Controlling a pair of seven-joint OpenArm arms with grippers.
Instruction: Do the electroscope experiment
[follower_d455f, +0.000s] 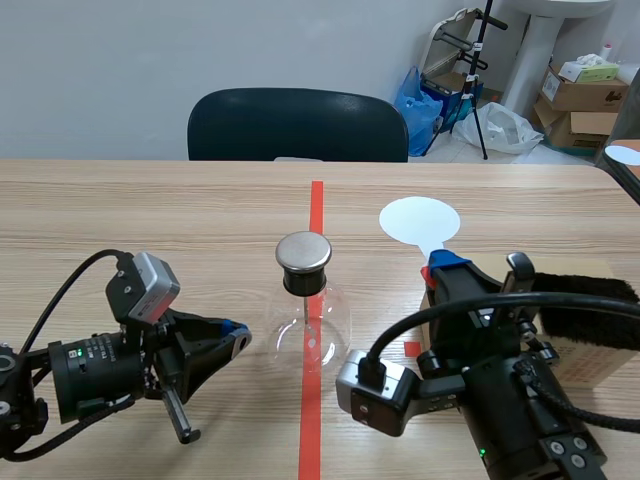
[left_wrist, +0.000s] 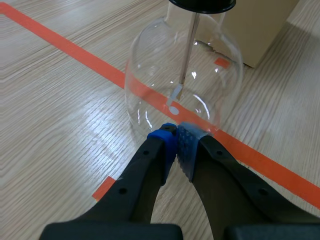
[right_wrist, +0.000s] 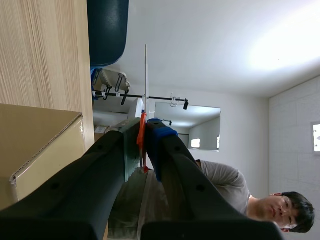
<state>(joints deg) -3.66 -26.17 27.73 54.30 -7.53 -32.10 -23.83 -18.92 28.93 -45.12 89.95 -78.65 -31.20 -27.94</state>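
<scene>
The electroscope, a clear glass flask (follower_d455f: 312, 332) with a round metal cap (follower_d455f: 303, 252), stands on the red tape line mid-table. Through the glass (left_wrist: 150, 75) a thin rod (left_wrist: 187, 45) with a small leaf shows. My left gripper (follower_d455f: 236, 340) lies low, left of the flask; its fingers meet, shut on nothing, tips (left_wrist: 177, 136) almost at the glass. My right gripper (follower_d455f: 446, 268), right of the flask, is shut on the orange handle (right_wrist: 142, 135) of a white disc paddle (follower_d455f: 420, 220). In the right wrist view the disc (right_wrist: 146, 75) shows edge on.
A cardboard box (follower_d455f: 592, 352) with black fur (follower_d455f: 585, 312) on top stands right of my right arm, and it also shows beyond the flask (left_wrist: 250, 30). A dark chair (follower_d455f: 297, 125) stands behind the table. A person (right_wrist: 235, 190) shows in the right wrist view.
</scene>
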